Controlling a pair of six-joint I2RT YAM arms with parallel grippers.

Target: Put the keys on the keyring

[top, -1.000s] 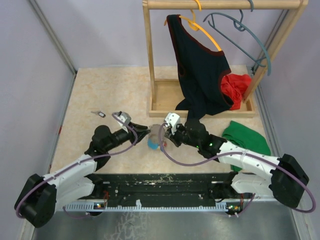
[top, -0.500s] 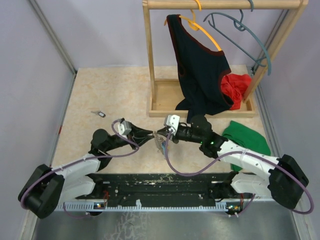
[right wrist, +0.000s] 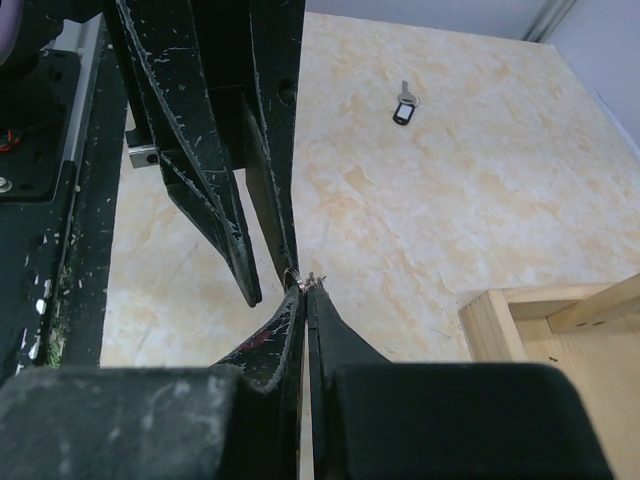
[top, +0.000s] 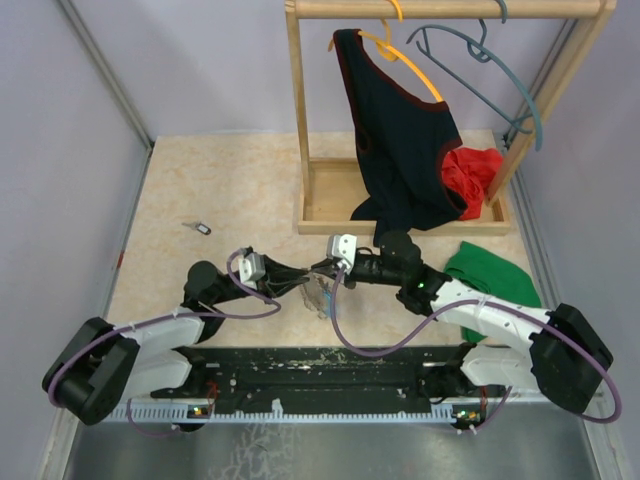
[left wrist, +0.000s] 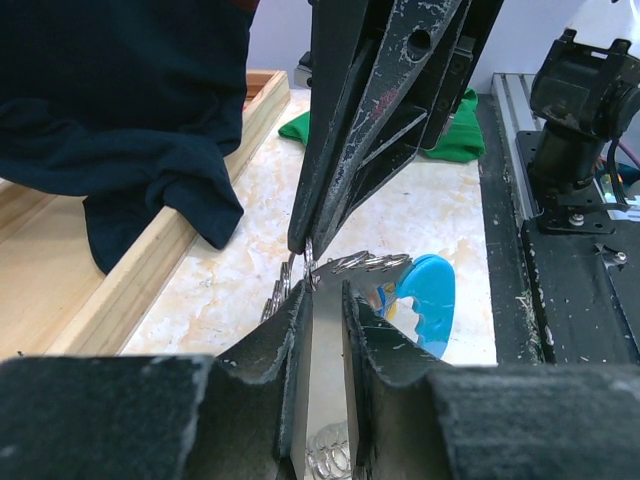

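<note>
The keyring [top: 320, 295], a loop of grey coiled wire with a light-blue section [left wrist: 425, 300], hangs just above the table's near middle. My right gripper [top: 321, 270] is shut on its wire, pinched at the fingertips [right wrist: 305, 287]. My left gripper [top: 297, 277] meets it tip to tip, its fingers [left wrist: 325, 290] a narrow gap apart, with the wire [left wrist: 360, 264] lying across their ends. From the right wrist view the left fingers [right wrist: 268, 282] stand visibly apart. One of the keys [top: 201, 229], black-headed [right wrist: 404, 110], lies alone on the table at the far left.
A wooden rack [top: 400, 215] stands at the back right with a dark garment [top: 400, 130] and a grey-blue hanger [top: 480, 60]. Red cloth [top: 472, 175] lies in its base, green cloth [top: 490, 275] beside my right arm. A black rail [top: 330, 365] runs along the near edge.
My left gripper has moved right to meet the right gripper and its jaws have narrowed. The keyring, a little lower a second ago, still hangs from the right gripper.
</note>
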